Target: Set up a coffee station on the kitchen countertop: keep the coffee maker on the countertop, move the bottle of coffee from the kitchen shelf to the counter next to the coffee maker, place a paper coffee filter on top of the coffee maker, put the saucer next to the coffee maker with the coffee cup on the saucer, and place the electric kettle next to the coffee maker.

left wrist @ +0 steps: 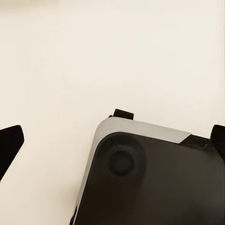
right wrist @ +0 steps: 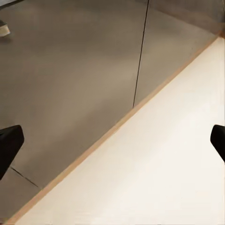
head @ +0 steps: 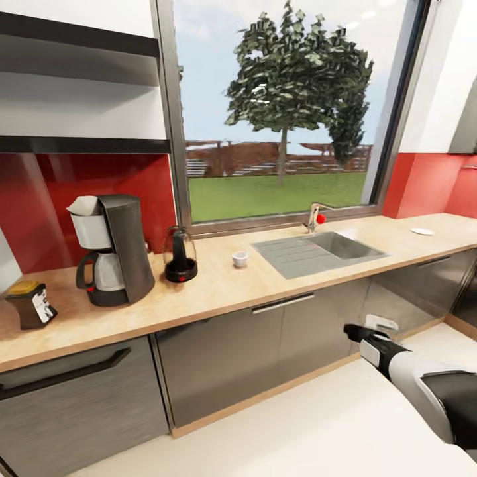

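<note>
The black coffee maker [head: 116, 252] stands at the left of the wooden countertop [head: 218, 288], with a white paper filter [head: 84, 206] on its top. To its left sits the dark bottle of coffee [head: 30, 305] with a yellow lid. To its right stands the electric kettle [head: 179, 254], then the small white coffee cup [head: 240, 259]. The white saucer [head: 422, 231] lies far right on the counter. My right gripper [head: 372, 327] hangs low in front of the cabinets, open and empty [right wrist: 112, 140]. My left gripper [left wrist: 112, 140] is open over the floor, above the robot's base [left wrist: 150, 183].
A steel sink [head: 318, 252] with a tap [head: 314, 216] is set in the counter under the window. Grey cabinet doors [head: 265, 351] run below the counter. Dark shelves [head: 79, 142] hang at the upper left. Pale floor [head: 298, 437] lies in front.
</note>
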